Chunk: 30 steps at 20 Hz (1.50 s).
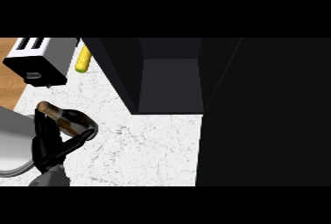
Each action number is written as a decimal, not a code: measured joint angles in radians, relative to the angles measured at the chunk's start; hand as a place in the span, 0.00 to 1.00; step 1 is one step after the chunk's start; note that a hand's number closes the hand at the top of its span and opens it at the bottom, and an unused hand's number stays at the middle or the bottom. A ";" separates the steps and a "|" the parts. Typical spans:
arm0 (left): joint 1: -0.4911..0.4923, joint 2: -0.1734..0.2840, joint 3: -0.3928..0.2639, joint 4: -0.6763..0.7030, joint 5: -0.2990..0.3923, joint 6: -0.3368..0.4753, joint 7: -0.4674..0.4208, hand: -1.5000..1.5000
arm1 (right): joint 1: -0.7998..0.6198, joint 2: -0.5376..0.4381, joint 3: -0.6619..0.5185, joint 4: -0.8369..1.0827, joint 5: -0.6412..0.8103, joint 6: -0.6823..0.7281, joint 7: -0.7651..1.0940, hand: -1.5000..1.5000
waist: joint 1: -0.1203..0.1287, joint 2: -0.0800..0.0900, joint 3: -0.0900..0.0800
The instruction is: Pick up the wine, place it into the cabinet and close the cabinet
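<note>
The wine bottle (67, 118), dark with a brown neck and cap, stands upright at the lower left of the white counter. My left hand (48, 144) is curled round the bottle's body, fingers on one side and thumb on the other. The dark cabinet (169, 83) stands at the middle top with its interior showing. Its open door (265, 113) fills the right side of the view as a large black panel. My right hand does not show.
A black and silver toaster (37, 61) sits at the upper left. A yellow corn cob (82, 59) lies beside it near the cabinet's left wall. A grey rounded object (13, 144) lies at the left edge. White marble counter (142, 148) spreads in front of the cabinet.
</note>
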 measured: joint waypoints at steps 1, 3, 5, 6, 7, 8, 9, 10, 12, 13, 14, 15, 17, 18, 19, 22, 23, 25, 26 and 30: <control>-0.008 0.003 0.004 0.024 0.004 -0.008 -0.011 0.00 | -0.011 0.000 -0.001 0.001 0.000 -0.003 0.008 0.00 | 0.000 0.000 0.000; -0.012 0.003 0.008 0.067 0.007 -0.024 -0.040 0.00 | -0.019 0.004 0.003 0.003 -0.001 -0.004 0.013 0.00 | 0.000 0.000 0.000; -0.040 0.005 0.015 0.120 0.011 -0.032 -0.068 0.00 | -0.017 0.010 0.016 0.000 0.001 -0.009 0.019 0.00 | -0.001 0.000 0.000; -0.047 0.011 0.015 0.133 0.017 -0.042 -0.068 0.00 | -0.025 0.011 0.020 0.002 0.004 -0.013 0.024 0.00 | 0.000 0.000 0.000; -0.059 0.024 0.024 0.161 0.025 -0.059 -0.075 0.00 | -0.022 0.014 0.024 0.003 0.006 -0.012 0.020 0.00 | 0.000 0.000 0.000; -0.074 0.027 0.024 0.178 0.027 -0.059 -0.077 0.00 | -0.042 0.014 0.024 0.005 0.008 -0.019 0.032 0.00 | 0.000 0.001 0.000; -0.075 0.022 0.025 0.197 0.027 -0.062 -0.098 0.00 | -0.032 0.015 0.023 0.005 0.007 -0.012 0.021 0.00 | 0.000 0.000 0.000; -0.080 0.025 0.026 0.204 0.032 -0.068 -0.100 0.00 | -0.037 0.012 0.018 0.005 0.007 -0.012 0.028 0.00 | 0.001 0.000 0.000; -0.098 0.020 0.032 0.240 0.037 -0.068 -0.130 0.00 | -0.047 0.005 0.001 0.005 0.004 -0.010 0.035 0.00 | 0.000 0.001 0.000; -0.111 0.028 0.040 0.263 0.043 -0.074 -0.144 0.00 | -0.044 0.012 0.013 0.006 0.007 -0.011 0.028 0.00 | 0.000 0.001 0.000; -0.116 0.022 0.038 0.267 0.044 -0.070 -0.152 0.00 | -0.041 0.015 0.016 0.007 0.008 -0.009 0.024 0.00 | 0.000 0.001 0.000; -0.118 0.029 0.042 0.282 0.051 -0.087 -0.160 0.00 | -0.062 0.015 0.023 0.007 0.010 -0.022 0.046 0.00 | 0.001 0.001 0.000; -0.131 0.032 0.047 0.311 0.065 -0.117 -0.178 1.00 | -0.047 0.020 0.019 0.009 0.011 -0.016 0.028 0.00 | 0.000 0.001 0.000; -0.138 0.038 0.047 0.317 0.070 -0.130 -0.178 1.00 | -0.034 0.019 0.015 0.007 0.009 -0.010 0.025 0.00 | 0.000 0.000 0.000; -0.151 0.041 0.047 0.327 0.075 -0.142 -0.179 1.00 | -0.034 0.015 0.004 0.006 0.006 -0.006 0.029 0.00 | -0.001 0.000 0.000; -0.170 0.044 0.029 0.352 0.071 -0.180 -0.187 1.00 | -0.035 0.023 0.023 0.003 0.008 -0.015 0.040 0.00 | -0.002 0.000 0.000; -0.167 0.049 0.022 0.368 0.062 -0.198 -0.206 1.00 | -0.035 0.027 0.035 0.001 0.010 -0.021 0.047 0.00 | -0.003 0.000 0.000; -0.180 0.062 0.011 0.383 0.051 -0.204 -0.211 1.00 | -0.046 0.023 0.020 0.005 0.011 -0.017 0.043 0.00 | -0.002 0.000 0.000; -0.189 0.055 0.002 0.394 0.038 -0.193 -0.225 1.00 | -0.044 0.022 0.018 0.004 0.010 -0.015 0.043 0.00 | -0.003 0.000 0.001; -0.175 0.086 -0.050 0.369 -0.027 -0.181 -0.243 1.00 | -0.011 0.026 0.015 0.009 0.011 0.008 0.007 0.00 | -0.002 -0.002 0.001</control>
